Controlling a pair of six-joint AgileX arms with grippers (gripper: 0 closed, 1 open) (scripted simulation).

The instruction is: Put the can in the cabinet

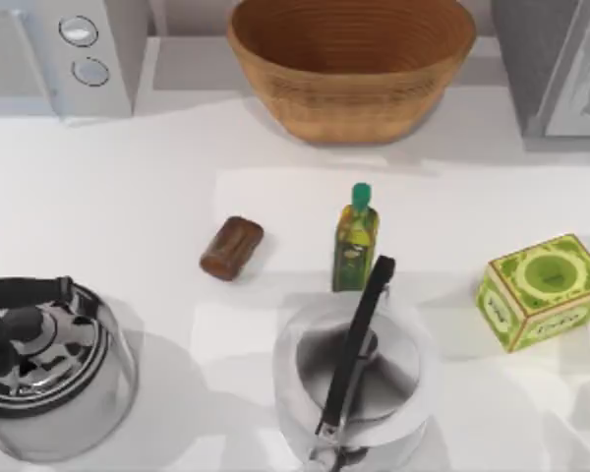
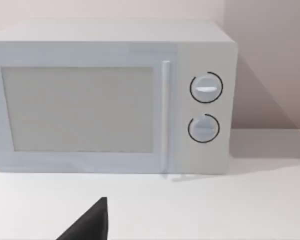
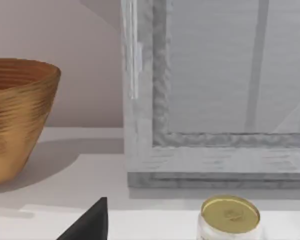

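Well apart, can [image 1: 231, 248] upright, bottle [image 1: 355, 239] upright.

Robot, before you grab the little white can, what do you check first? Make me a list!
1. Small gold-topped white can found: ok, standing upright on the white table.
2. Room around the can: ok, it stands apart from the green-capped oil bottle.
3. Can already held: not ok, nothing touches it.
4. Grey cabinet located: ok, at the table's back right, beside the woven wooden bowl.
5. Cabinet open: not ok, its door is shut.
6. Jaws ready: cannot tell.
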